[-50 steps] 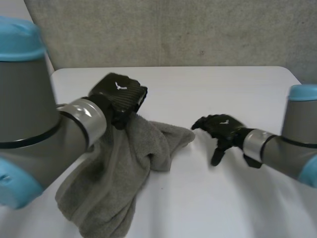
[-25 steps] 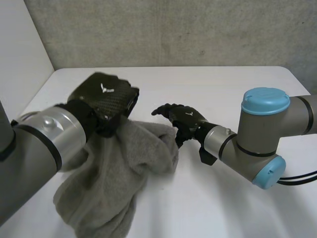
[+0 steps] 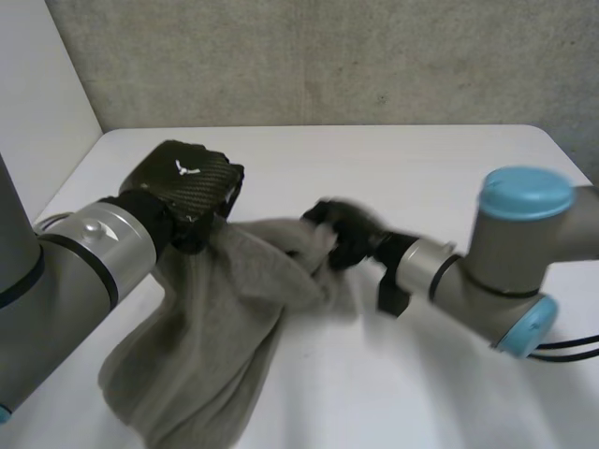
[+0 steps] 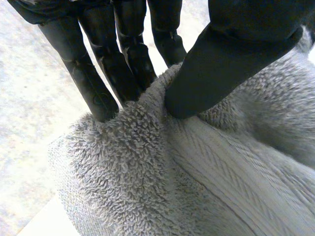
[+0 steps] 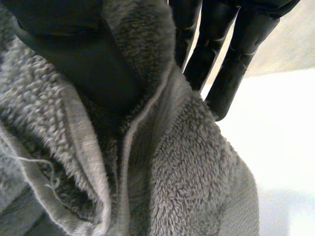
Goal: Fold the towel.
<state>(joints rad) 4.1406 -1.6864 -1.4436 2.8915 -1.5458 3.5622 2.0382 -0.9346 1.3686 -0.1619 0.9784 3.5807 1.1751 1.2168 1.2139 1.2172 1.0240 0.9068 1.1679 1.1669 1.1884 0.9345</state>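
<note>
A grey towel lies crumpled on the white table, its top part lifted. My left hand holds the towel's upper left corner off the table. In the left wrist view the thumb presses the towel against the fingers. My right hand is at the towel's upper right corner. In the right wrist view its thumb pinches the hemmed edge of the towel against the fingers.
The table's left edge runs close beside my left arm. A grey wall stands behind the table. My right arm reaches across the right half of the table.
My right hand has moved left across the table to the towel's right corner and closed on it. My left hand has shifted slightly left and lower, still holding its corner.
</note>
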